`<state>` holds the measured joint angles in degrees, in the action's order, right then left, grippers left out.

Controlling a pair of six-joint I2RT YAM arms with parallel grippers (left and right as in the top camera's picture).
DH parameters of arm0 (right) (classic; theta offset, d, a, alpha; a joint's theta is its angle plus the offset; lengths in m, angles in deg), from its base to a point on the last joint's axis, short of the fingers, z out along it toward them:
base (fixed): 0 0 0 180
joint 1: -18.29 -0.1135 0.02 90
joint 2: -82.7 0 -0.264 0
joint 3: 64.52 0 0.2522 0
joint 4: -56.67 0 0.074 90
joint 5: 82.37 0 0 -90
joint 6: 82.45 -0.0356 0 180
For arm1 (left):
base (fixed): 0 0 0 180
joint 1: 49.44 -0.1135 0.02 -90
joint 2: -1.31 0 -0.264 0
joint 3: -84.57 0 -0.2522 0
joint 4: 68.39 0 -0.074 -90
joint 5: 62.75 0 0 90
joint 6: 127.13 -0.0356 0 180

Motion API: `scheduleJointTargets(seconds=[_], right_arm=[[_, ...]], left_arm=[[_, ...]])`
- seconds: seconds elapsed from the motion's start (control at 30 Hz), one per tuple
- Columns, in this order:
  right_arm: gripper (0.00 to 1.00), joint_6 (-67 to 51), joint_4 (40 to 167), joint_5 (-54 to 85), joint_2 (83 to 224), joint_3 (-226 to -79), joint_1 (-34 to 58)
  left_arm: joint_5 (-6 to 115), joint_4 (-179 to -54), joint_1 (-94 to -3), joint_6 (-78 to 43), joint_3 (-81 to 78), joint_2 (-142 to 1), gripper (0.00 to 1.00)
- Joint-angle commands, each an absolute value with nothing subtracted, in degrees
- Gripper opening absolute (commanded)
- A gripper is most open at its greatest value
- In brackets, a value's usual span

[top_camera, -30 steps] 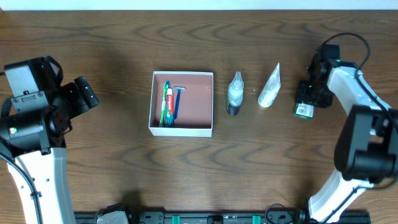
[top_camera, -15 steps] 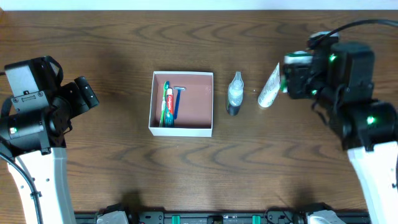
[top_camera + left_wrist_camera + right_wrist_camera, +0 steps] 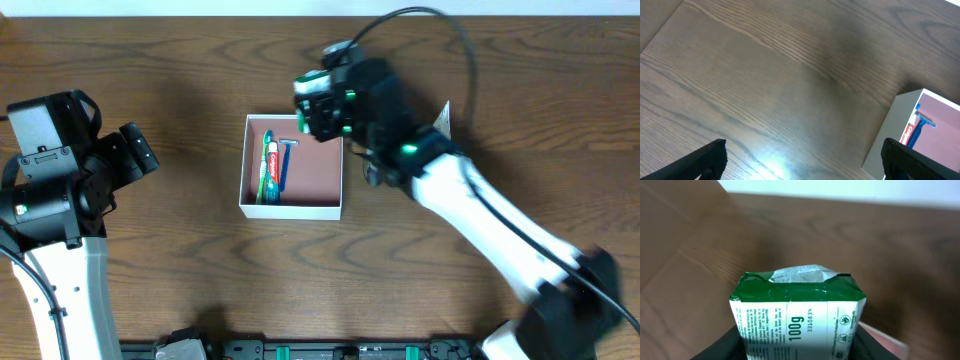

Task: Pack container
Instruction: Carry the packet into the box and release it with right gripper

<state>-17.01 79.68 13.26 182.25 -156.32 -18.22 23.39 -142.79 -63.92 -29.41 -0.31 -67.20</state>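
Two arms reach over the worktop (image 3: 200, 280). Toward its left edge, the left claw (image 3: 804, 159) hangs released, fingers spread wide above bare wood. At the worktop's middle sits the container (image 3: 291, 209), with a toothpaste tube (image 3: 267, 168) and a blue razor (image 3: 286, 160) lying in its left half. Over the container's corner facing the worktop's far-right corner, the right claw (image 3: 318, 108) is clenched on a green-and-white packet (image 3: 797, 305).

Right arm (image 3: 470, 205) carried the packet (image 3: 797, 307) over the container (image 3: 290, 210).
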Motion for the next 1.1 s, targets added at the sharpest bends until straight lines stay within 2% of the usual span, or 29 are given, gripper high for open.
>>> scheduleJointTargets(seconds=[0.0,0.3,1.07], right_arm=[[0.31,-26.87,74.63,12.19,188.21,-156.74,-18.86],[0.34,-37.91,70.79,16.10,198.99,-159.30,-19.32],[0.38,-28.05,73.13,18.18,201.13,-159.27,-25.20]], left_arm=[[22.69,-142.86,-64.23,-28.86,0.19,-67.18,0.98],[22.69,-142.86,-64.20,-28.86,0.19,-67.18,0.98],[22.69,-142.86,-64.20,-28.86,0.19,-67.18,0.98]])
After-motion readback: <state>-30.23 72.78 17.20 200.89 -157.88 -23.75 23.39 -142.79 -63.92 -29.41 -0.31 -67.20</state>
